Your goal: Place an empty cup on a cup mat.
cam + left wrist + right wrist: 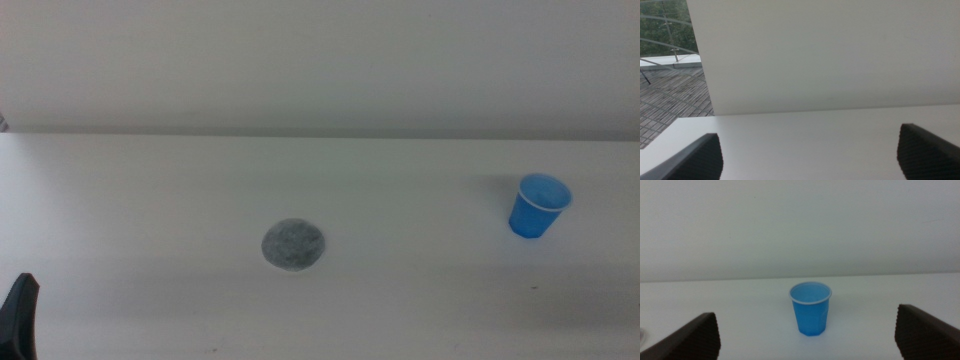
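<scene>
Bright blue plastic, tapered and wider at its thin pale rim than at its base, the cup (539,206) stands upright on the white table (150,200), toward the table's right edge and nearer the far edge than the near one. Its mouth faces up and the inside shows only blue. Nothing touches it.

The mat (293,244) lies flat on the table well apart from the cup, close to the middle of the table and a little nearer the near edge than the cup is. It is a round, mottled grey disc with nothing resting on it.

In the right wrist view the cup (810,308) stands between the two dark jaws of the right hand (807,335), but farther out over the table, clear of both. Those jaws are spread wide, with bare table between them. The right hand does not show in the middle view.

The left hand (20,312) shows in the middle view only as a dark tip at the table's near left corner, well away from the mat and the cup. In its own wrist view the left hand (810,155) has its jaws wide apart over bare table, holding nothing, facing a pale wall (830,55) that rises behind the table's far edge.
</scene>
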You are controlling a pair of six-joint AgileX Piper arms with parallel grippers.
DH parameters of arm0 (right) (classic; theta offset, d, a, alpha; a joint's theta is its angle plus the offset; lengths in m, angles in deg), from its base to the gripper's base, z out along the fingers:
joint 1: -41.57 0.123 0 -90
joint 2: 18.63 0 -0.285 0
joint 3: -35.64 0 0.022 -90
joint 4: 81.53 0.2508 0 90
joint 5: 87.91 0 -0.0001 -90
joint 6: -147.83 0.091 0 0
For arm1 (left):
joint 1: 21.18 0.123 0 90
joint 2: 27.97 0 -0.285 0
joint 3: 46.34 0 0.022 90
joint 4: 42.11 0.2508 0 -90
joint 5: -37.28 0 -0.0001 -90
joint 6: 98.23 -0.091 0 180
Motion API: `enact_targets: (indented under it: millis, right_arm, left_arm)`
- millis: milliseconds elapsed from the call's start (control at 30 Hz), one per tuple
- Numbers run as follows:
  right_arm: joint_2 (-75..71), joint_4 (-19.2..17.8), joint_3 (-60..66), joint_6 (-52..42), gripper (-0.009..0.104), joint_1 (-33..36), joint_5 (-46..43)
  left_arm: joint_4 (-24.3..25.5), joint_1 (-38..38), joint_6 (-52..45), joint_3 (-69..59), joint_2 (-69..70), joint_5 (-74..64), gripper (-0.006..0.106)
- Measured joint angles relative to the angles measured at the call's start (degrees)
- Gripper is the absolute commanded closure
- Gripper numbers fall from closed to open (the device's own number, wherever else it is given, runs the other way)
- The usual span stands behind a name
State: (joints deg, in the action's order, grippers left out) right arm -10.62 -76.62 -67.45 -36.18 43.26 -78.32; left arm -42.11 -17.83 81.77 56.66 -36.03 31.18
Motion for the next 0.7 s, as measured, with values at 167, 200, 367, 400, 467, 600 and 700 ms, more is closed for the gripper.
enact_targets:
  millis: [167,200,367,400,467,600,700]
  right_arm:
    - [-0.03,0.0,-0.32,-0.97,0.002,0.0,-5.16]
    - [0.74,0.0,-1.33,-1.1,0.002,0.0,-4.72]
    - [14.39,0.35,-14.52,-1.72,0.002,0.0,7.48]
    - [18.14,0.49,-18.11,-1.75,0.002,0.0,12.91]
    - [24.69,0.74,-24.06,-1.89,0.002,0.0,23.21]
    - [35.77,2.02,-32.58,-0.92,0.002,0.0,34.98]
    - [41.66,3.13,-35.66,-0.4,0.002,0.0,38.52]
  left_arm:
    - [0.0,0.0,0.0,0.0,0.0,0.0,0.007]
    - [0.0,0.0,0.0,0.0,0.0,0.0,0.007]
    - [0.0,0.0,0.0,0.0,0.0,0.0,0.007]
    - [0.0,0.0,0.0,0.0,0.0,0.0,0.007]
    - [0.0,0.0,0.0,0.0,0.0,0.0,0.007]
    - [0.0,0.0,0.0,0.0,0.0,0.0,0.007]
    - [0.0,0.0,0.0,0.0,0.0,0.0,0.007]
